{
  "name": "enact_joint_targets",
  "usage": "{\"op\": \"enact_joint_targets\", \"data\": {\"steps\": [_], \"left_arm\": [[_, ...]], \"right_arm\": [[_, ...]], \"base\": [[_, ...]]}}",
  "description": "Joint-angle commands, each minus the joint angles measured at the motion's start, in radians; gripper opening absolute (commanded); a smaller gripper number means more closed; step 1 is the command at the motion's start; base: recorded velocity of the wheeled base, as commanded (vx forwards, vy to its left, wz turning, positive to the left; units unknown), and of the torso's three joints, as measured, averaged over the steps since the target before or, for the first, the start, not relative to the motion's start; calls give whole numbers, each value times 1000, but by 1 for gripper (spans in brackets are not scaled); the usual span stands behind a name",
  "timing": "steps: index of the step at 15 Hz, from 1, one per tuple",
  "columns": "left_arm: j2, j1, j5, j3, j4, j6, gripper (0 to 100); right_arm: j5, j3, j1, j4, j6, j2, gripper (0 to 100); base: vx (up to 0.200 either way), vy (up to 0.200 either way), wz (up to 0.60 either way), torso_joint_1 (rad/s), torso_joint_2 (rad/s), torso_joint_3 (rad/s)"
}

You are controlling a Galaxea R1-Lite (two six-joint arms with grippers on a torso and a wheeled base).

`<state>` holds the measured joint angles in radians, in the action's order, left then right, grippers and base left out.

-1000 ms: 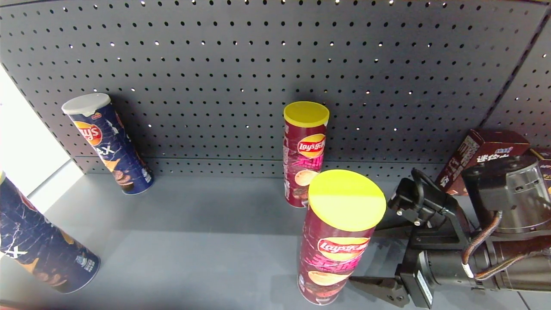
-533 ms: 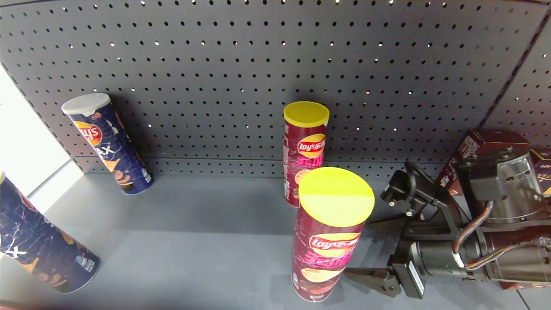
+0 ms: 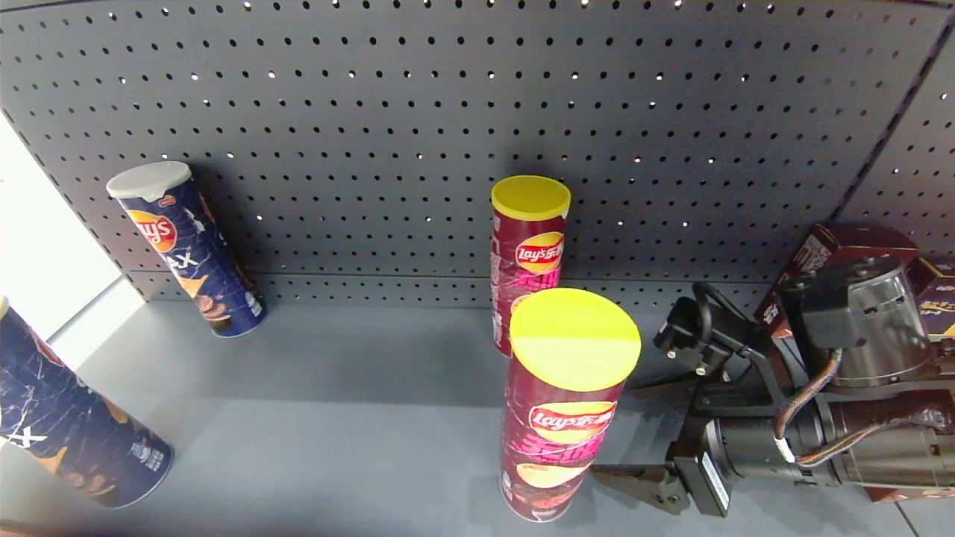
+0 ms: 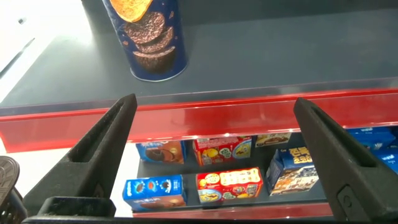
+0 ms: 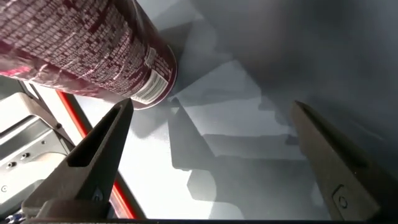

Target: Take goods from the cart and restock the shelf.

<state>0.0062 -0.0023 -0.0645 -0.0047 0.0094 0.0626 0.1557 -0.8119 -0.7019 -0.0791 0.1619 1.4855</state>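
- Two red cans stand on the shelf [image 3: 358,418]: the front red can [image 3: 567,406] is upright near the shelf's front, and the rear red can [image 3: 528,261] is right behind it against the back panel.
- Right gripper [image 3: 619,430] sits low, just right of the front red can, with jaws spread wide and nothing between them.
- In the right wrist view the right gripper [image 5: 211,106] frames bare shelf. The front red can [image 5: 93,50] is off to one side by a fingertip [image 5: 121,115]. They seem to touch.
- Step looks like nudging the front red can left into line with the rear one, with a fingertip of the open gripper.
- To do it well, keep pushing gently and low to the left until the can lines up, then back the arm out and keep the jaws wide. Don't shove hard, because a tall narrow can tips easily.
- Mind the brown box [image 3: 828,257] close behind the arm on the right.
- Left gripper [image 4: 214,102] hangs in front of the red shelf edge [image 4: 249,115], fully spread and empty.
- Rear blue can [image 3: 186,250] and front blue can [image 3: 71,432] stand far left, well apart from the arm.
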Motion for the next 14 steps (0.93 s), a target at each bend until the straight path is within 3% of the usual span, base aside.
{"op": "enact_joint_targets", "data": {"steps": [1, 14], "left_arm": [[1, -1, -1, 0, 0, 0, 100], [1, 1, 0, 0, 0, 0, 100]], "right_arm": [[1, -3, -1, -1, 1, -2, 100], [1, -35, -13, -1, 1, 41, 100]], "base": [[0, 0, 0, 0, 0, 0], [0, 0, 0, 0, 0, 0]]}}
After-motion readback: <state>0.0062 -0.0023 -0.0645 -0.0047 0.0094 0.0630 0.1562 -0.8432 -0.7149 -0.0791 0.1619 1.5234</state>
